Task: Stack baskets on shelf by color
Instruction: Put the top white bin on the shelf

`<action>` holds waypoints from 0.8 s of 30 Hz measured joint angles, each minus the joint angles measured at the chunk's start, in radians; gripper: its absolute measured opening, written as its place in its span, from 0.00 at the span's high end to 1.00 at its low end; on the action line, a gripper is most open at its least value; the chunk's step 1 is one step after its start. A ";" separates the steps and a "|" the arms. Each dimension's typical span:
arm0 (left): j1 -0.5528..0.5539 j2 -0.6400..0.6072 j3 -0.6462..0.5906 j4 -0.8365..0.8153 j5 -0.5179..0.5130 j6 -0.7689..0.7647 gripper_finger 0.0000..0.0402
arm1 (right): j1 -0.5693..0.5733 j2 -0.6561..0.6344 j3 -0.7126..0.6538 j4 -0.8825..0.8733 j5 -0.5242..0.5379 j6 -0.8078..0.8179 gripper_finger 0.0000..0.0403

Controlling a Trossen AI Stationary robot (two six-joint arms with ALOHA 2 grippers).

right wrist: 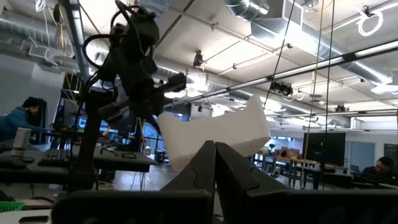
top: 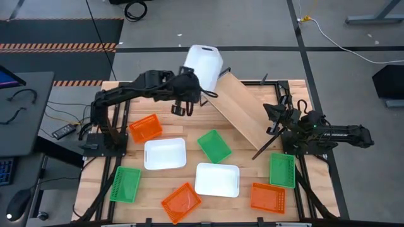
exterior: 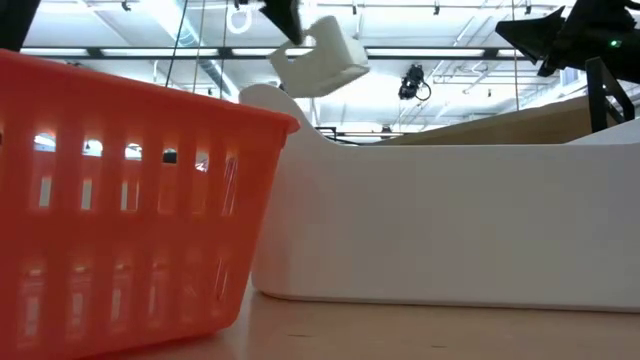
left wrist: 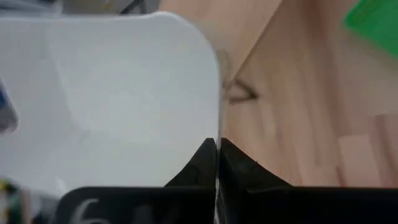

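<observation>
Showing, left gripper (top: 189, 81): raised above the far edge of the table, fingers (left wrist: 239, 167) pinched together on the rim of a white shallow rectangular plastic basket (top: 204, 65), which hangs clear of the tabletop just beside the upper end of the shelf.
Shelf: long narrow light plywood board (top: 241, 106) on a thin black metal frame, slanted, lying diagonally across the far right part of the big wooden plank tabletop (top: 189, 129); bare of baskets.
Right gripper (top: 276, 120): beside the lower end of the board, fingers (right wrist: 231, 165) closed together, holding nothing.
White baskets on the table: one left of centre (top: 165, 154); one nearer the front at centre (top: 217, 180).
Green slotted plastic baskets: one at centre, just left of the board (top: 214, 145); one at front left (top: 125, 184); one at right, below the right arm (top: 282, 169).
Orange slotted mesh baskets: one at left under the left arm (top: 146, 128); one at the front edge (top: 181, 202); one at front right (top: 267, 197).
Low view: an orange basket and a white basket fill the foreground, side by side; the held white basket shows above them.
Right wrist view: people sit at desks in the room beyond.
</observation>
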 joint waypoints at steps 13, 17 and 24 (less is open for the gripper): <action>0.046 0.120 -0.003 0.207 0.087 0.490 0.99 | 0.000 0.000 0.000 -0.038 0.004 0.000 0.96; 0.061 0.139 -0.003 0.234 0.154 0.539 0.99 | 0.002 0.000 0.000 -0.056 0.006 0.001 0.96; 0.078 0.182 -0.002 0.211 0.187 0.533 0.99 | 0.002 0.000 0.000 -0.048 0.007 0.009 0.96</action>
